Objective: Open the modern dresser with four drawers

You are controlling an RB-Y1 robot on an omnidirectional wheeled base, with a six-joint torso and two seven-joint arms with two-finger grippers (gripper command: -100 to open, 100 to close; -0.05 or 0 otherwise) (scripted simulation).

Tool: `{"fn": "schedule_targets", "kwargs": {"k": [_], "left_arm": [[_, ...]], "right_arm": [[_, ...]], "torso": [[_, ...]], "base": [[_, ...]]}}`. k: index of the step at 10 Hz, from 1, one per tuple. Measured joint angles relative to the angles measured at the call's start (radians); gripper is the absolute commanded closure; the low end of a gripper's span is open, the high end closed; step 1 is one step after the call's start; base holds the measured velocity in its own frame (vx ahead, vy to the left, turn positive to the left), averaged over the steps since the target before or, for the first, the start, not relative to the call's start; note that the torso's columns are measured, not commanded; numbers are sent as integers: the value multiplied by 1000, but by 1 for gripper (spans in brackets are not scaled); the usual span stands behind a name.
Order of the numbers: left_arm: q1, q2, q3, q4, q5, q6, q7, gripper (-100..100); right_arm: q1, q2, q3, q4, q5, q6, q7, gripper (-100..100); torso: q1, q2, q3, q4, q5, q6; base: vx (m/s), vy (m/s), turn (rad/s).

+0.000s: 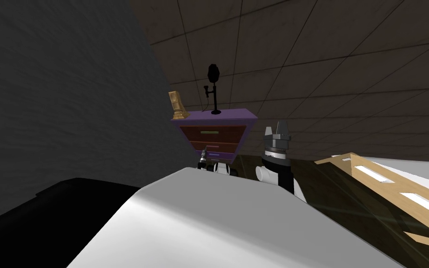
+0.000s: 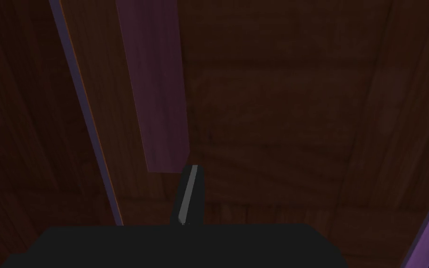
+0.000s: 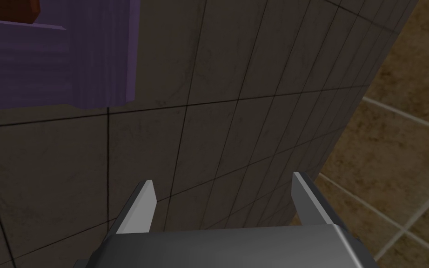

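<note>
While the left gripper [image 2: 193,170], fingers [image 2: 188,197] together, sits at the end of a purple handle [image 2: 155,83] on a brown drawer front [image 2: 278,116] of the dresser [image 1: 237,115], the right gripper [image 3: 223,195] hangs beside it, fingers spread.

Ornaments, walls, a frame.
A black stand [image 1: 214,90] and a tan figure [image 1: 178,106] sit near each other before a tiled wall [image 1: 325,56]; a pale wooden frame [image 1: 385,186] lies well apart.
</note>
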Motion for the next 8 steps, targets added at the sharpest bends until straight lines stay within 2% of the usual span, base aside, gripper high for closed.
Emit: {"fn": "schedule_targets", "kwargs": {"k": [4,5,6,8], "left_arm": [[-13,0,-4,-24,-3,39,1,100],[-13,-1,-6,-33,-4,50,1,100],[-12,-2,-6,-34,-4,52,1,-100],[-24,49,-4,-14,-3,48,0,-100]], "right_arm": [[0,0,0,0,0,0,0,0],[0,0,0,0,0,0,0,0],[0,0,0,0,0,0,0,0],[0,0,0,0,0,0,0,0]], "torso": [[-2,3,1,1,-1,-1],[-2,2,0,1,-1,-1],[-1,-4,-3,0,-1,-1],[0,-4,-4,-1,-1,-1]], "base": [[-173,-9,27],[-79,-8,1],[-18,-4,-3],[8,1,0]]}}
